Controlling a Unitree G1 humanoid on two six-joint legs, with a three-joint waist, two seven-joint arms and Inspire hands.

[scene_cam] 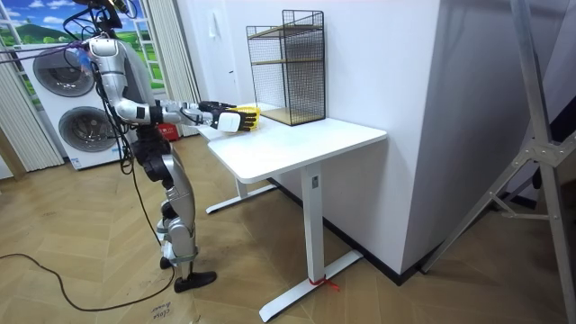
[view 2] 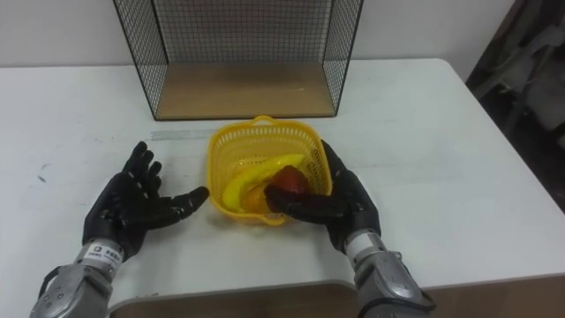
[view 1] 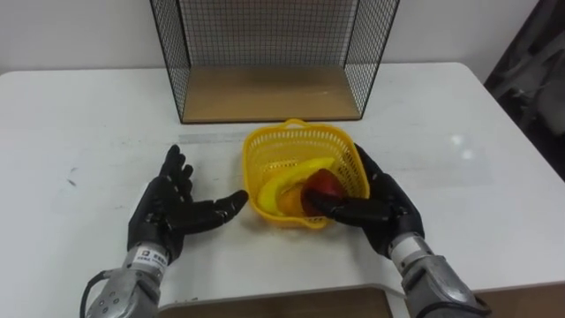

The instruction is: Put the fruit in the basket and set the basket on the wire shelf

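Yellow basket point(view 1: 296, 141) holding fruit sits on the white table point(view 1: 88, 115), just in front of the wire shelf point(view 1: 269, 88); it is not on the shelf.

Inside the basket lie a banana point(view 1: 284, 182) and a red fruit point(view 1: 323, 183), the red one touching the banana's right end. An orange item beneath them cannot be identified. The right hand point(view 1: 381, 205) rests open against the basket's near right corner, with its fingers along the outside of the right wall and its thumb curled across the near wall. The left hand point(view 1: 169, 209) rests on the table to the basket's left, fingers spread and holding nothing, its thumb pointing at the basket without touching it. In the room view, the robot stands at the table's end with both arms stretched forward.
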